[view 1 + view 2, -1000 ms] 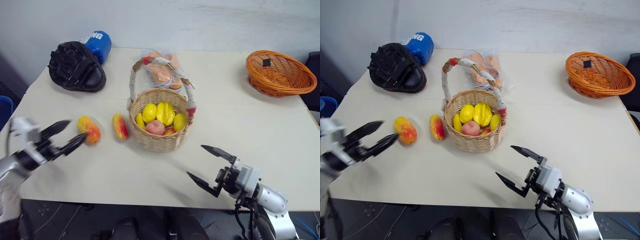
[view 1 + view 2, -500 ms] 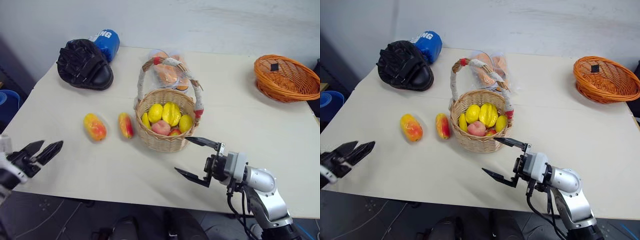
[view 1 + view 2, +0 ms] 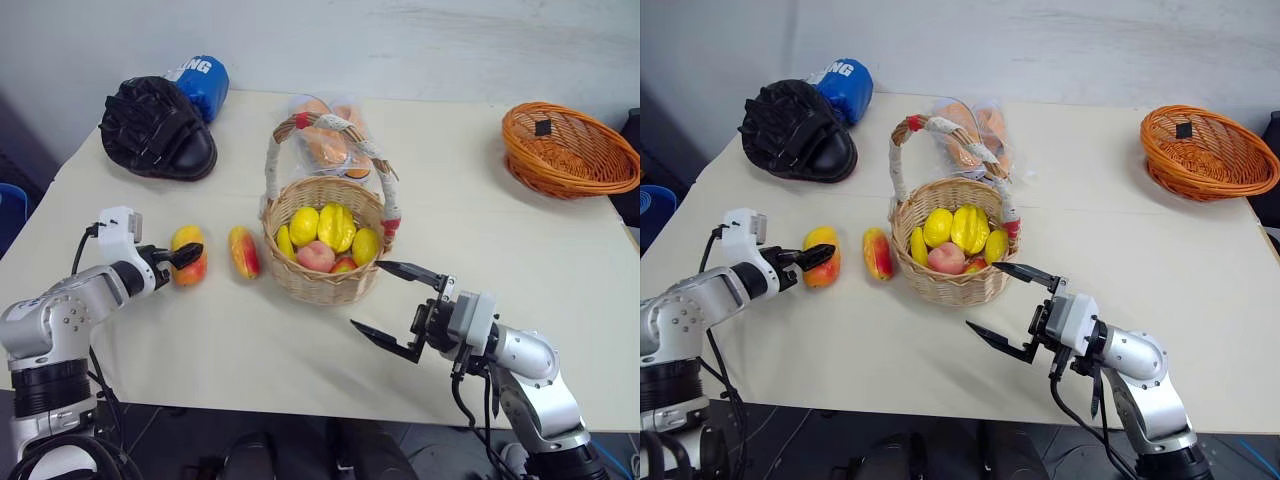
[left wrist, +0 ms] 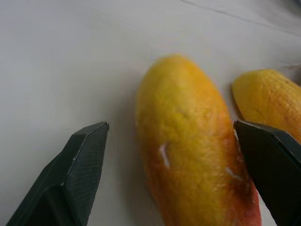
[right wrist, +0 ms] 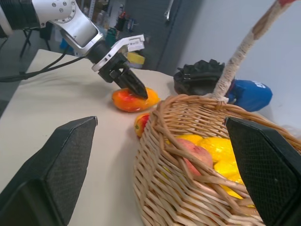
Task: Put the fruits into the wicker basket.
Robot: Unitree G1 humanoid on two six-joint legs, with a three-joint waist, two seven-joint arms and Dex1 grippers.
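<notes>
- Two mangoes lie on the table [image 3: 300, 370] left of the wicker basket [image 3: 322, 275]; the outer mango [image 3: 188, 254] and the inner mango [image 3: 243, 251] are apart from each other, and the inner one is just beside the basket wall.
- Peach [image 3: 316, 255] sits inside the wicker basket among yellow fruits [image 3: 331, 225], under the tall wrapped handle.
- Left gripper [image 3: 183, 256] is at the outer mango, fingers spread, one on each side of it in the left wrist view; contact can't be told.
- Right gripper [image 3: 398, 311] hovers near the basket's right front, fingers wide apart, holding nothing.
- Plastic-wrapped orange pieces [image 3: 330, 140] lie just behind the basket.
- Black padded mitt [image 3: 152, 130] and blue roll [image 3: 198, 84] at the far left corner.
- Orange basket [image 3: 566, 150] at the far right, well apart from the rest.
</notes>
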